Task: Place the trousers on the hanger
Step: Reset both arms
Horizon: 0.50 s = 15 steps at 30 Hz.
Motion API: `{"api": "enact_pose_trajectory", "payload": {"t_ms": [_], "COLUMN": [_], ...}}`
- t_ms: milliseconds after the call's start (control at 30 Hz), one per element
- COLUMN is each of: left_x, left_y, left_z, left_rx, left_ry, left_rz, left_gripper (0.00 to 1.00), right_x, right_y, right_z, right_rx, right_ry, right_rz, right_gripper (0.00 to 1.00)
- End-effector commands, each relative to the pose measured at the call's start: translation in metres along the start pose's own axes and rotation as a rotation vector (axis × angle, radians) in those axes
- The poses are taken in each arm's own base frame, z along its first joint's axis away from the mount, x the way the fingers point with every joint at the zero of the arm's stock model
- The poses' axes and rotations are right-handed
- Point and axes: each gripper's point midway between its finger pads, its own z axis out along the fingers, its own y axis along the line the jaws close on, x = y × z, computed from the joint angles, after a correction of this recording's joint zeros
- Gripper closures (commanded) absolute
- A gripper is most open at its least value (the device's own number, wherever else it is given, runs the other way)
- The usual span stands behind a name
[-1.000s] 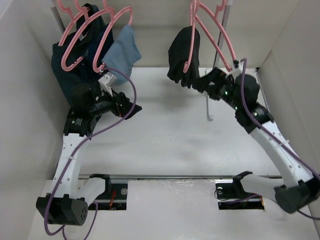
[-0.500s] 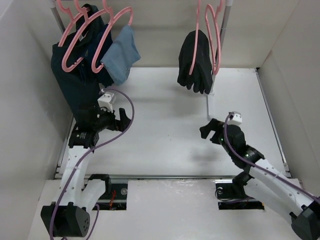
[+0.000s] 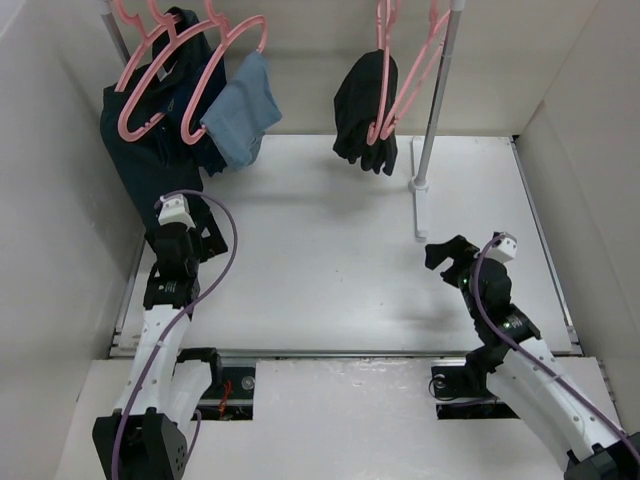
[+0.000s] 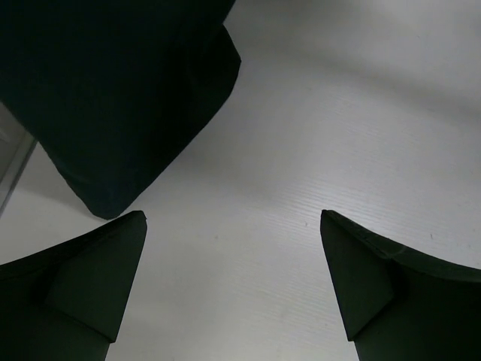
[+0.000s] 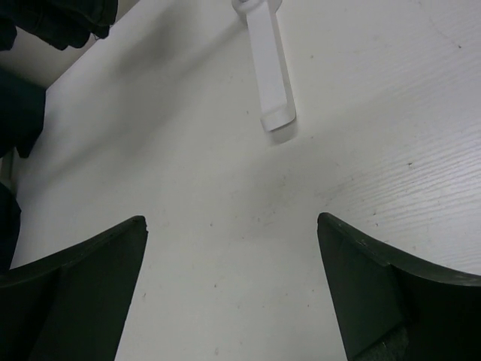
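Note:
The black trousers [image 3: 360, 105] hang draped over a pink hanger [image 3: 382, 122] on the rack at the back, swinging free, with neither gripper touching them. Their lower end shows in the right wrist view [image 5: 56, 19]. My right gripper [image 3: 452, 260] [image 5: 231, 219] hovers open over bare table, well in front of the rack. My left gripper [image 3: 200, 232] [image 4: 233, 216] is open too, low over the table on the left, just in front of the dark navy garment [image 4: 113, 98].
An empty pink hanger [image 3: 420, 70] hangs beside the trousers. The rack's pole [image 3: 437, 100] stands on a white foot [image 3: 419, 205] [image 5: 269, 71]. At back left, several pink hangers [image 3: 150, 80] carry the navy garment [image 3: 150, 150] and a light-blue cloth [image 3: 243, 110]. White walls close in both sides.
My right gripper has pulled back from the hanger toward the near edge. The left gripper has drawn back to the left. The trousers now swing on the hanger.

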Motion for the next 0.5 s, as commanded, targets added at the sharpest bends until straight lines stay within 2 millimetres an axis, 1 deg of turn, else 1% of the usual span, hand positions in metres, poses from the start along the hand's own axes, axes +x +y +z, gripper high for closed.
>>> {"api": "enact_pose_trajectory", "payload": {"t_ms": [0,33,67,267,300,367,467], "left_x": [-0.031,-0.030,-0.030,-0.030,-0.026,-0.026,-0.026], "left_y": [0.009,0.009,0.009,0.007,0.008,0.008,0.008], "left_z": [0.000,0.000,0.000,0.000,0.001,0.001,0.001], "left_rx": [-0.067,-0.066,-0.066,-0.058,-0.060,-0.060,-0.060], "left_ry": [-0.128,-0.128,-0.128,-0.126,-0.117,-0.117,-0.117], "left_rz": [-0.060,-0.060,-0.060,-0.060,-0.058,-0.058,-0.058], "left_gripper": [0.00,0.00,0.00,0.00,0.00,0.00,0.00], "right_x": [-0.018,-0.022,-0.018,-0.030,-0.030,-0.034,-0.034], "right_y": [0.009,0.012,0.009,0.015,0.015,0.016,0.016], "right_z": [0.003,0.002,0.003,0.003,0.003,0.002,0.002], "right_rx": [-0.015,-0.021,-0.009,-0.008,-0.008,-0.007,-0.007], "right_ry": [-0.061,-0.067,-0.054,-0.081,-0.081,-0.093,-0.093], "right_rz": [0.030,0.033,0.027,0.034,0.034,0.038,0.038], "right_gripper": [0.01,0.01,0.01,0.01,0.01,0.01,0.01]}}
